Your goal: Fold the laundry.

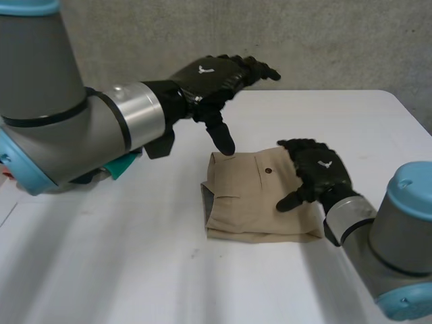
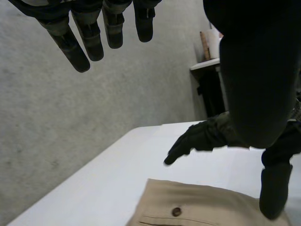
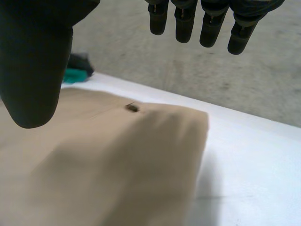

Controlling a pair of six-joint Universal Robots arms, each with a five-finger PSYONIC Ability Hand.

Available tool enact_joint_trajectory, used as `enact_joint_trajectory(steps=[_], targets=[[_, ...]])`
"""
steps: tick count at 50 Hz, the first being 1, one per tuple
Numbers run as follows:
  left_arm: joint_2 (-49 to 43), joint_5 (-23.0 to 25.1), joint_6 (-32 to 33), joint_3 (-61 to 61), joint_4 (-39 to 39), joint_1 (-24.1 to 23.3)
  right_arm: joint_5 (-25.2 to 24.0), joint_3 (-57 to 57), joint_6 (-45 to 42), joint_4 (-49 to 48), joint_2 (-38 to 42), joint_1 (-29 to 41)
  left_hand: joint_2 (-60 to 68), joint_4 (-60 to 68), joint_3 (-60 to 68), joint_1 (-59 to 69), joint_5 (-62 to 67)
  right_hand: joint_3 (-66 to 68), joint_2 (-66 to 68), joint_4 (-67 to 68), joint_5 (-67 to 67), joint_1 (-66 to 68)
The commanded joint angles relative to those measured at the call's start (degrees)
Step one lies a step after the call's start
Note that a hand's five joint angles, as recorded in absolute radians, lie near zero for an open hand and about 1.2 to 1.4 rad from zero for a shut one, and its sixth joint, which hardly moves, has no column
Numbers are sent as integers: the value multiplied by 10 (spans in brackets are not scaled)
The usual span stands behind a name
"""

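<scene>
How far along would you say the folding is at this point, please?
Done: the tan garment lies folded into a compact rectangle on the table. In hand: neither hand grips it. The left hand is open with its thumb at the far corner, and the right hand is open over the right side. Left: perhaps a final smoothing, and likely the teal cloth by the left arm.

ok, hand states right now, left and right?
Left hand: open, holding nothing, thumb down at a corner of the folded tan garment.
Right hand: open, holding nothing, over the garment's edge.
</scene>
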Motion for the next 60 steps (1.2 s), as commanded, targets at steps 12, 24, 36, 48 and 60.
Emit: enact_joint_trajectory(steps=[12,24,36,48,60], targets=[[28,-18,3,-17,20,-1,-98,33,49,11,66,-63,-8,-14,-19,2,-30,-14,-4,-9,-28,-12],[30,-18,0,-21,26,1,-47,-6,8,-99,113,-50,-8,-14,-19,2,-30,686,696,691,672,688],[33,-18,-3,-30,45,5,2,-174,-45,-140,207,-77,-8,-14,-19,2,-30,686,696,691,672,688],[26,-18,-4,-32,58,6,89,-542,-31,-13,406,-169,-8,-14,-19,2,-30,686,696,691,672,688],[7,-22,-4,-28,66,17,102,-860,-31,112,559,-222,-8,-14,-19,2,-30,686,696,691,672,688]])
